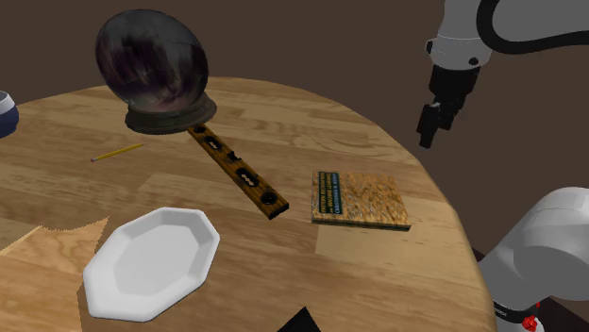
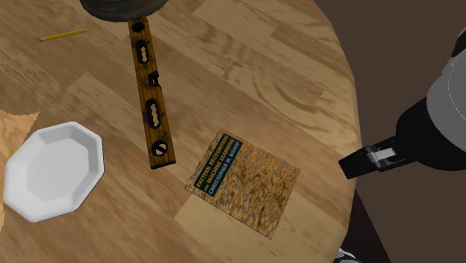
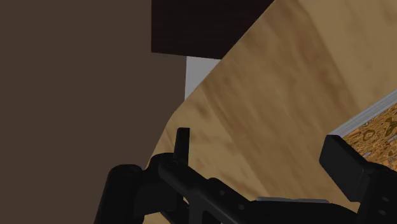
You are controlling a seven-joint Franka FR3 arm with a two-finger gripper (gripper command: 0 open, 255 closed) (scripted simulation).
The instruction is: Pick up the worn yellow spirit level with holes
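**Gripper open and empty, level lying across the table**

The single black gripper [image 1: 429,127] hangs by the rim of the one round wooden table [image 1: 378,273]. Its two fingers [image 3: 182,143] stand apart with nothing between them. Nearest to it, one book [image 1: 361,198] with a mottled brown cover lies flat. Beyond the book, well apart from the gripper, one yellow-brown spirit level [image 1: 236,168] with dark holes lies flat. Its far end meets the base of one dark globe [image 1: 151,71]. One white octagonal plate [image 1: 151,259] sits near the level's other end. One yellow pencil [image 1: 117,151] lies beside the globe.
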